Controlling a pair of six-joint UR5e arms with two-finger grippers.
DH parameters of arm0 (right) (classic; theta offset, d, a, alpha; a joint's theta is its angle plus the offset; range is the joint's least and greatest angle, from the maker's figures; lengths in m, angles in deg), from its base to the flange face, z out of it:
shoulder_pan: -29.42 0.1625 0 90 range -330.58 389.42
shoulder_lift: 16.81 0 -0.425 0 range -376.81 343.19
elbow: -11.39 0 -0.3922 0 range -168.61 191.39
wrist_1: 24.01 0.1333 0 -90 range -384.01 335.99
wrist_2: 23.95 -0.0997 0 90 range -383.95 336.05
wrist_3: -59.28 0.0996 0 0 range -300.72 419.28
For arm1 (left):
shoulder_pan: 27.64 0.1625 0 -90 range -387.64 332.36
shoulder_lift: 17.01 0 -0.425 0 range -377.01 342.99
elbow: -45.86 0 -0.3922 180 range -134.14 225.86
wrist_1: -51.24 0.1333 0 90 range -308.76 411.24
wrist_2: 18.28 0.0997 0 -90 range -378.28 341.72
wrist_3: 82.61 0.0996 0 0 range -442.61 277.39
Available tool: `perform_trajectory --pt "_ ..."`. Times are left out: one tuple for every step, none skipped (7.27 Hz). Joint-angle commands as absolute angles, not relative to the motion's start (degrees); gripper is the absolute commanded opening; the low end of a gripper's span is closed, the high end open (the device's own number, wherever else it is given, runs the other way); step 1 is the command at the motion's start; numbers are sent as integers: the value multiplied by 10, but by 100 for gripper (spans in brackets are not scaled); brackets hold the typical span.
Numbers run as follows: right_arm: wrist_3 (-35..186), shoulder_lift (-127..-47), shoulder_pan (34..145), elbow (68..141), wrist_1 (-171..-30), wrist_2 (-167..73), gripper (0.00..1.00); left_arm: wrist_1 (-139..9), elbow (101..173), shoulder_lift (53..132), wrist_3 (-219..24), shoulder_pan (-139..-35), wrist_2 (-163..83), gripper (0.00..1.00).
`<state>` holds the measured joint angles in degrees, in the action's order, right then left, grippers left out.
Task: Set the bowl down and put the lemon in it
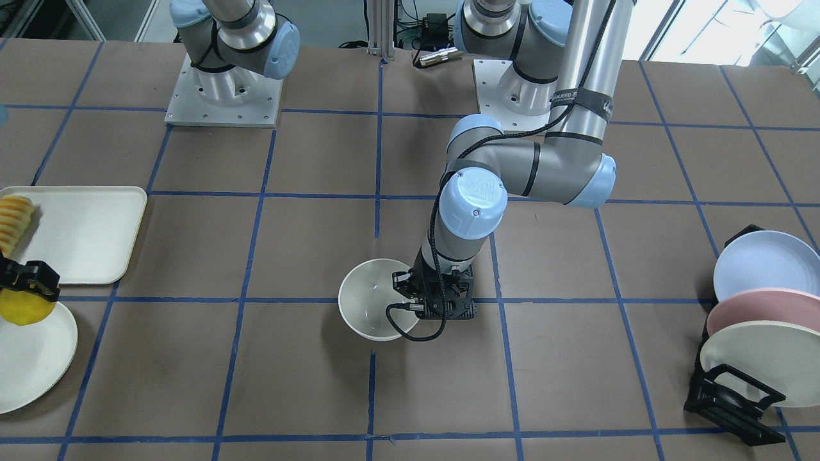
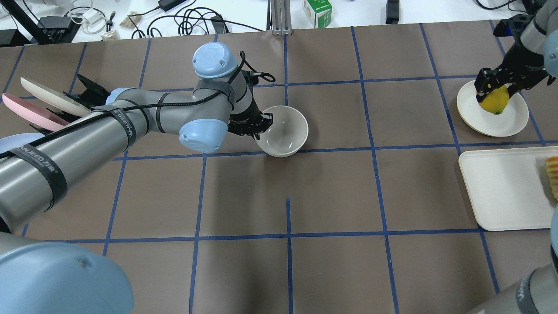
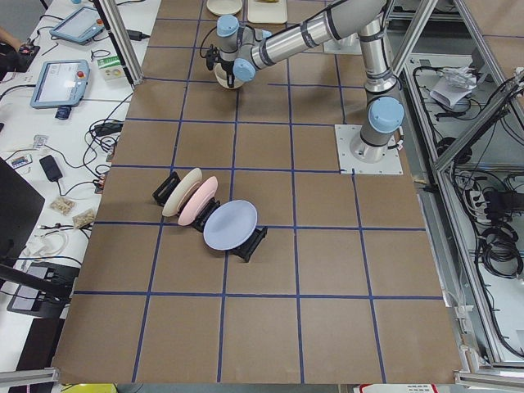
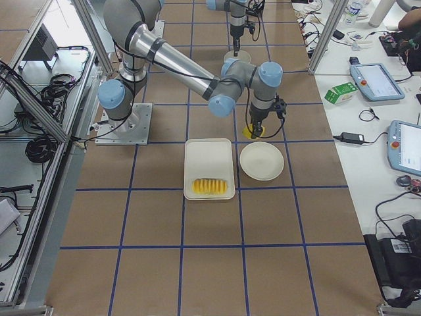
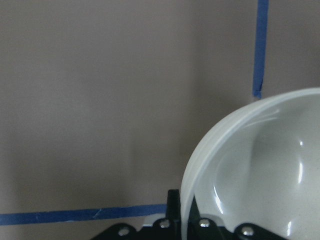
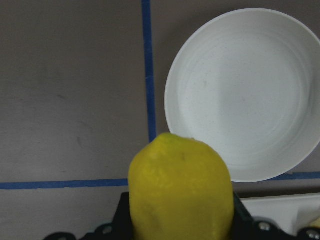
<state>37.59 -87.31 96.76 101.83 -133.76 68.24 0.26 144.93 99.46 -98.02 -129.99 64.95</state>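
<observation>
lemon (image 6: 180, 187) fills the near edge of the right wrist view, clamped in the right end effector (image 2: 497, 93), jaws closed across its short axis. Likely light and firm with slight give. The matte, pebbled skin should give decent friction, but the oval shape can pivot in a two-point pinch, so a mid-belly hold like this one looks right. Bright yellow, with a small nub at the end facing the camera.

It sits at the far right of the desk (image 2: 331, 196) in the overhead view, over the middle of the flat plate (image 2: 508, 122). It is well clear of the plate.

bowl (image 2: 283, 131) is mid-desk, just far of a tape line. It is deep, round, glossy off-white, plain and empty. Judgement: rigid, slick glaze, chip-prone and heavier than the lemon. The rim is the only practical hold, and an off-centre pinch means torque, so move slowly and set it down flat.

The left end effector (image 2: 261, 126) straddles the bowl's left rim, one finger inside and one outside, and appears clamped on it. Can't tell whether the base is fully on the desk.

Lemon and bowl are well apart, with bare desk between them.

Outward from there: the cream tray (image 2: 501, 187) with sliced ridged food (image 2: 552, 174) is just near of the flat plate. A rack (image 1: 730, 397) of blue, pink and cream plates stands at the opposite end.
</observation>
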Motion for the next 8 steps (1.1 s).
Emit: perform_trajectory --pt "470 -907 1040 1018 -1299 683 0 -4 1454 987 -1000 -1303 645 0" --pt "525 -917 1071 1019 -1295 683 0 -4 1454 996 -996 -1303 646 0" --pt "550 -917 1103 1019 -1293 684 0 -5 1454 996 -999 -1303 646 7" --pt "586 -921 1125 1018 -1287 684 0 -5 1456 999 -1001 -1303 648 90" --pt "616 -923 1140 1018 -1287 683 0 -15 1456 988 -1000 -1299 647 96" --pt "631 -924 1160 1018 -1287 681 0 -44 1447 980 -995 -1293 647 99" --pt "670 -923 1187 1018 -1289 676 0 -78 1438 964 -985 -1286 651 100" --pt "704 -923 1205 1018 -1291 671 0 -142 1419 938 -941 -1258 656 100"
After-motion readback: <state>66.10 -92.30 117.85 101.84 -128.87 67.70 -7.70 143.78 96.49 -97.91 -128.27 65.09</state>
